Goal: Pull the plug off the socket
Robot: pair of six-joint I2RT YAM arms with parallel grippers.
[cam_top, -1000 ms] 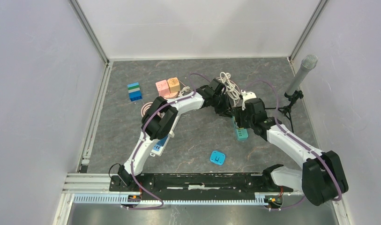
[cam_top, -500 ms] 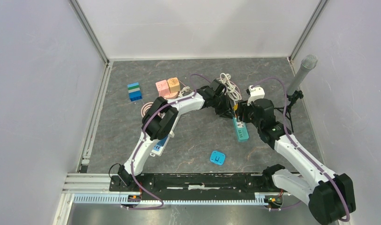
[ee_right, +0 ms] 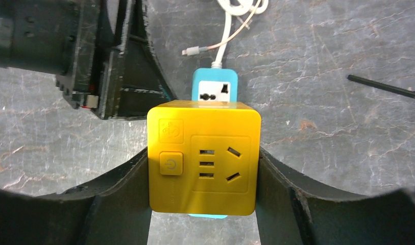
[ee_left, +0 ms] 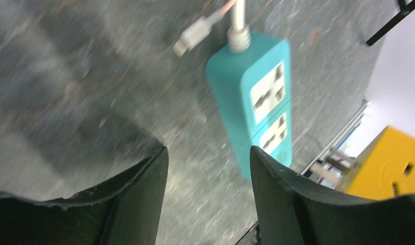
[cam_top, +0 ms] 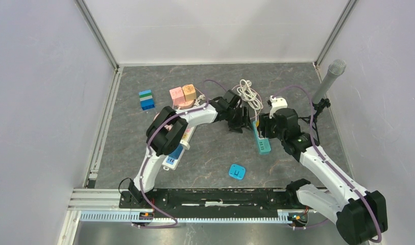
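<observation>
The socket is a teal power strip (cam_top: pixel 261 141) (ee_left: pixel 256 102) (ee_right: pixel 214 92) lying flat on the grey table, with the outlets in view empty. The plug is a yellow cube adapter (ee_right: pixel 203 161) (ee_left: pixel 386 163), and my right gripper (ee_right: pixel 203 173) (cam_top: pixel 269 127) is shut on its two sides. It hangs above the strip, apart from it. My left gripper (ee_left: pixel 209 199) (cam_top: pixel 241 122) is open just left of the strip, with only table between its fingers (ee_left: pixel 144 189). The cube is hidden under the right wrist in the top view.
A coiled white cable (cam_top: pixel 248 92) runs from the strip's far end, and a loose connector (ee_left: pixel 192 38) lies beside it. A microphone on a stand (cam_top: pixel 327 81) is at the right. Pink and orange blocks (cam_top: pixel 182 93), a blue-green block (cam_top: pixel 146 99) and a blue square (cam_top: pixel 238 171) lie around.
My left gripper has opened and drawn back to the left, off the strip. My right gripper has risen with the yellow cube, leaving the strip on the table.
</observation>
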